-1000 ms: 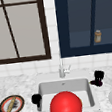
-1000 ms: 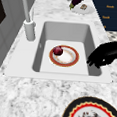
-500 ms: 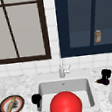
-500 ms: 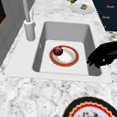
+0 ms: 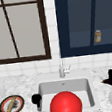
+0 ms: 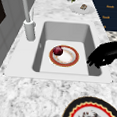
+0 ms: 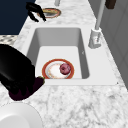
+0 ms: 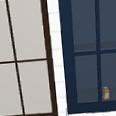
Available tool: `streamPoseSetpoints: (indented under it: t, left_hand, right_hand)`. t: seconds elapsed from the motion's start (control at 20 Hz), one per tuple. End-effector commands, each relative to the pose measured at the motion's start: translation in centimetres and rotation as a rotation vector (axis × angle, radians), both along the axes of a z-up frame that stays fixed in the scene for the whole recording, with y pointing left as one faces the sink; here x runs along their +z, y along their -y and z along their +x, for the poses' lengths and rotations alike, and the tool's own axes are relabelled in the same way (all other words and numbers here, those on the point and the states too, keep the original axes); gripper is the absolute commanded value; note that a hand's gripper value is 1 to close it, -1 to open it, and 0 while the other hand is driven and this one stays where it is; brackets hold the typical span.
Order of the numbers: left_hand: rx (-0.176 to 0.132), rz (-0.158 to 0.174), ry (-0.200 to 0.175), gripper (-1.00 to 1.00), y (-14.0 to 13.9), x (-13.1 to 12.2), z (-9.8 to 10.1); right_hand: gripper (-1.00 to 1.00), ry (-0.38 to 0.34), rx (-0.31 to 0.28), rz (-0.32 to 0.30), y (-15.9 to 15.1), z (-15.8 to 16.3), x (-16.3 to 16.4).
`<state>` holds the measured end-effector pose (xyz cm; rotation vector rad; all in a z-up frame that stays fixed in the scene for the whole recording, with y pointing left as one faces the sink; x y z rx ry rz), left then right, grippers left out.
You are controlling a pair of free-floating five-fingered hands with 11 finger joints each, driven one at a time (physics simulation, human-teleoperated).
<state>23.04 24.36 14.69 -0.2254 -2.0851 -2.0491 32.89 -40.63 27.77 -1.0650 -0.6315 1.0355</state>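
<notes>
No writing reads on the jar [image 5: 98,36] or rimmed plate [image 5: 11,105]

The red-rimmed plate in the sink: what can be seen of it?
The round red-rimmed plate has a white centre and looks like glazed ceramic. It lies flat on the floor of the white sink basin, near the middle. A small dark red round fruit sits on it near one edge, on the tap side. The left robot hand hovers by the sink's front left corner, apart from the plate. The right side view shows the same plate.
</notes>
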Motion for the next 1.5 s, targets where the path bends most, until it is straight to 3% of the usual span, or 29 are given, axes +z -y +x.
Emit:
streamPoseSetpoints:
  t: [0.0,0.25,0.55,0.9,1.2,1.35,1.45]
  left_hand:
    - [0.000,0.000,0.000,0.00,0.0,0.0,0.0]
    - [0.000,0.000,0.000,0.00,0.0,0.0,0.0]
    - [0.000,0.000,0.000,0.00,0.0,0.0,0.0]
    - [0.000,0.000,0.000,0.00,0.0,0.0,0.0]
    - [0.000,0.000,0.000,0.00,0.0,0.0,0.0]
    - [0.000,0.000,0.000,0.00,0.0,0.0,0.0]
    - [0.000,0.000,0.000,0.00,0.0,0.0,0.0]
  right_hand:
    - [1.00,-0.032,0.032,0.000,2.1,-0.4,-0.4]
    - [1.00,-0.058,0.037,0.001,4.7,-1.4,-2.2]
    - [1.00,-0.003,0.061,0.033,7.3,-3.3,-5.0]
    - [1.00,-0.023,0.118,0.016,8.1,-4.1,-10.1]
    - [1.00,-0.009,0.158,0.001,8.5,-3.5,-13.8]
    - [1.00,0.021,0.148,-0.051,9.2,-2.1,-14.1]
    - [1.00,0.016,0.131,-0.051,9.8,-0.9,-14.2]
